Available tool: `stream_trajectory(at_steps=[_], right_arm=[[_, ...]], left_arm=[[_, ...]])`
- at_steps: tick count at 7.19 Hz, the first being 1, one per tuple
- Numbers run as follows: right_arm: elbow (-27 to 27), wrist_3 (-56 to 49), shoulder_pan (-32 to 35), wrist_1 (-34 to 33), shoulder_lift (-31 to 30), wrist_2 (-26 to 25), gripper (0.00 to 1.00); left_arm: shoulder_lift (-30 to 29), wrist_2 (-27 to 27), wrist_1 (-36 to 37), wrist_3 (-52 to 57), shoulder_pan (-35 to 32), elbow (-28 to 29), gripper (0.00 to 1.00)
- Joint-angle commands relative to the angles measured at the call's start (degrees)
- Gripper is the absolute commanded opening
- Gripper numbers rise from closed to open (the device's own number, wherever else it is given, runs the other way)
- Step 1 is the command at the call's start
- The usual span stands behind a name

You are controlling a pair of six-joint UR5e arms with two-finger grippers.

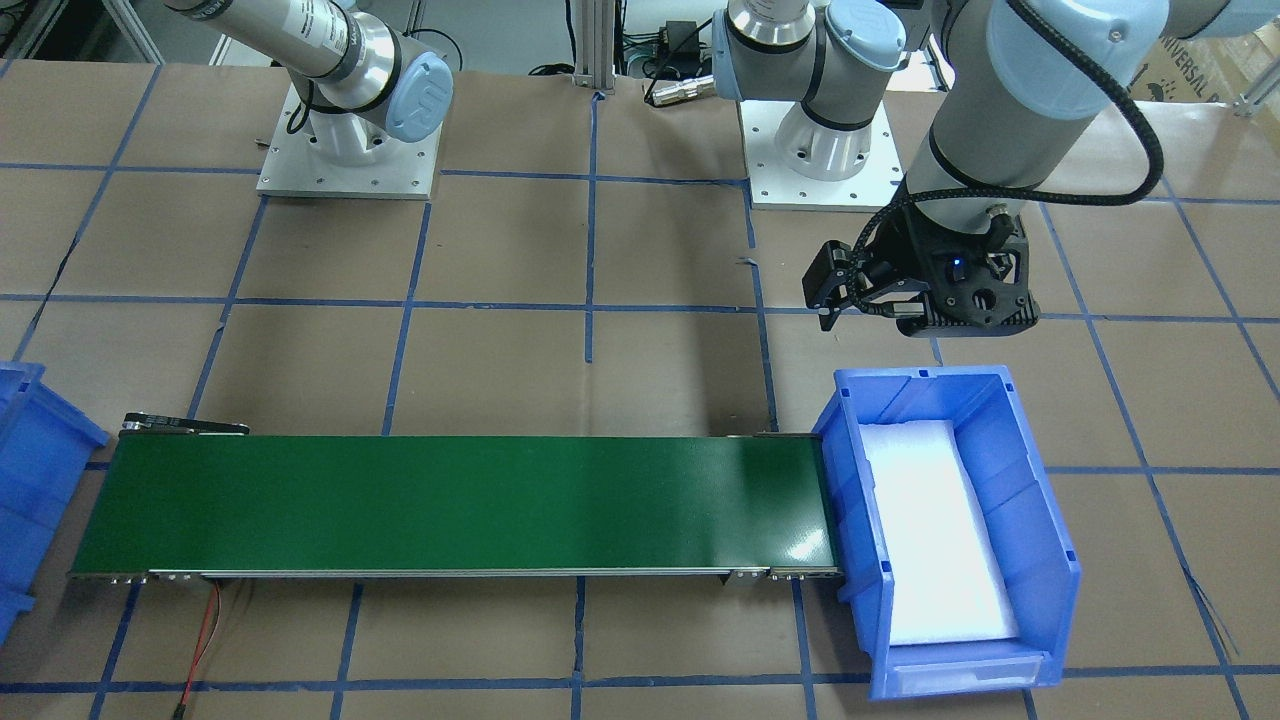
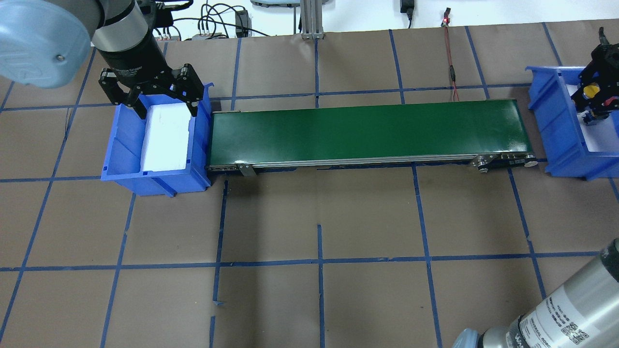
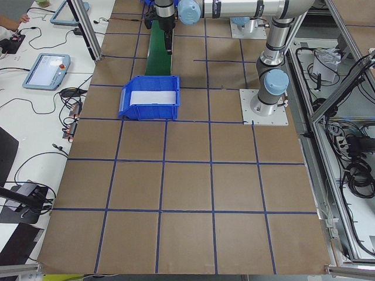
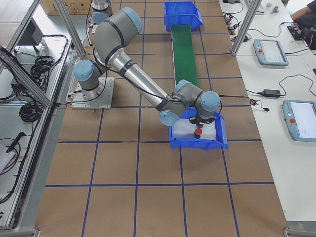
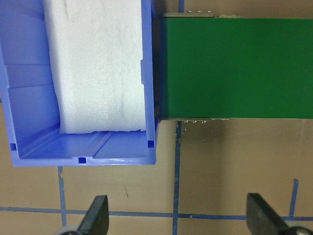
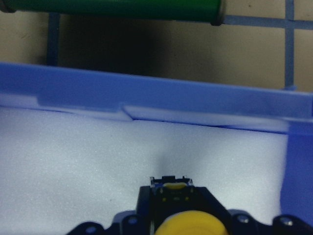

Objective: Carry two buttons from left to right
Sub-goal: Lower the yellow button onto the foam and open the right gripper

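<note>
The yellow button [image 6: 188, 223] sits on its black body between the fingers of my right gripper [image 2: 594, 96], which is shut on it just above the white foam of the right blue bin [image 2: 556, 121]. A red cap [image 2: 611, 100] shows right beside that gripper; in the exterior right view the red button [image 4: 197, 132] hangs at the gripper's tip over the bin. My left gripper [image 2: 167, 110] stands open and empty over the far end of the left blue bin [image 2: 125, 145], whose foam [image 5: 98, 63] is bare.
A green conveyor belt [image 2: 362, 130] runs between the two bins, with nothing on it. A red and black wire [image 2: 452, 72] lies beyond the belt's long far side. Brown paper with blue tape lines covers the table.
</note>
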Motion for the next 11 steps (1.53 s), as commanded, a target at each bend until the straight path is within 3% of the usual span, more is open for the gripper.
stream_trajectory(at_steps=[1, 3, 6, 8, 11], right_arm=[[0.08, -0.23, -0.02, 0.73, 0.23, -0.05, 0.98], [-0.71, 0.02, 0.51, 2.04, -1.43, -0.67, 0.99], [-1.86, 10.36, 4.88, 16.85, -13.53, -3.11, 0.99], [-1.86, 26.20, 12.43, 24.50, -18.73, -4.19, 1.00], [-1.42, 51.59, 28.57, 25.43, -23.75, -8.65, 1.00]], left_arm=[[0.06, 0.00, 0.00, 0.00, 0.00, 0.00, 1.00], [-0.03, 0.00, 0.00, 0.00, 0.00, 0.00, 1.00], [0.06, 0.00, 0.00, 0.09, 0.00, 0.00, 1.00], [0.15, 0.09, 0.00, 0.09, 0.09, 0.00, 1.00], [0.15, 0.00, 0.00, 0.09, 0.09, -0.09, 1.00]])
